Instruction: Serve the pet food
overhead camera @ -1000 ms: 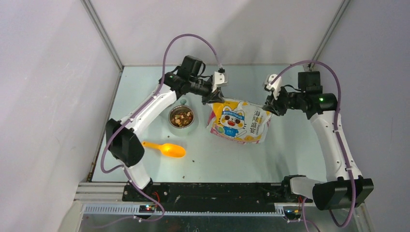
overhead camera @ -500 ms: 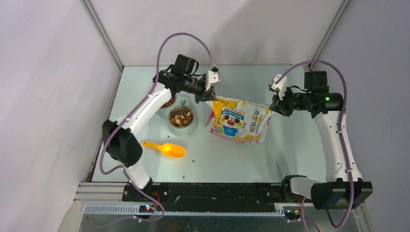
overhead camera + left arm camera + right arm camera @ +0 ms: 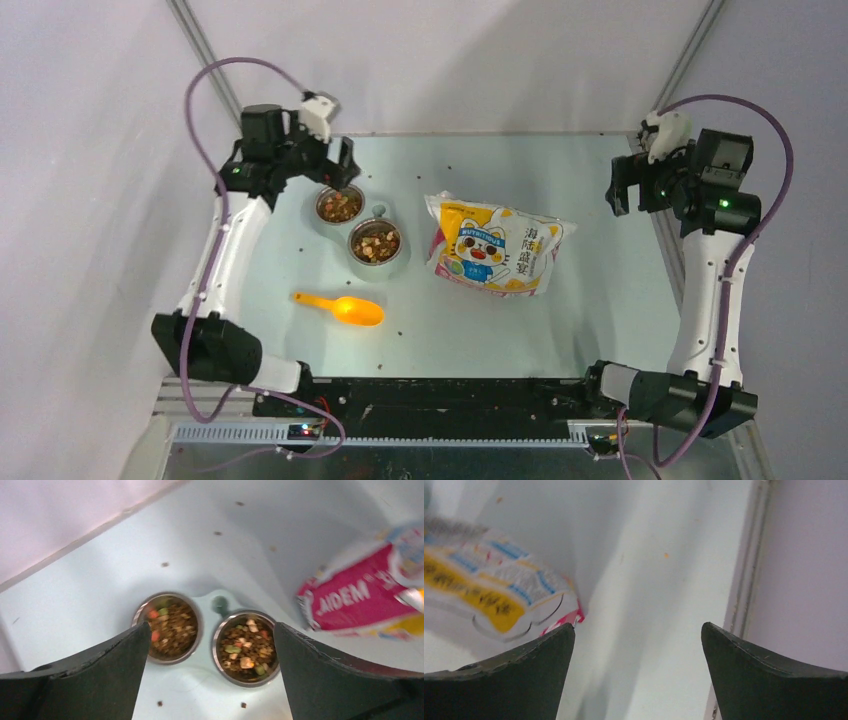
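Pet food lies in two bowls, the bag right of them, the scoop before them.

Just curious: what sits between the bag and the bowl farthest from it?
The other steel bowl, holding pet food, sits between them, clearest in the left wrist view.

The bag and pet food look blurred.

Toward ten o'clock on the table, the far bowl and near bowl are shiny polished metal in a smooth pale plastic stand. Their kibble looks dry and matt. The centre bag is glossy crinkled film. At seven o'clock, the orange scoop is smooth plastic. The tabletop has a faint sheen.
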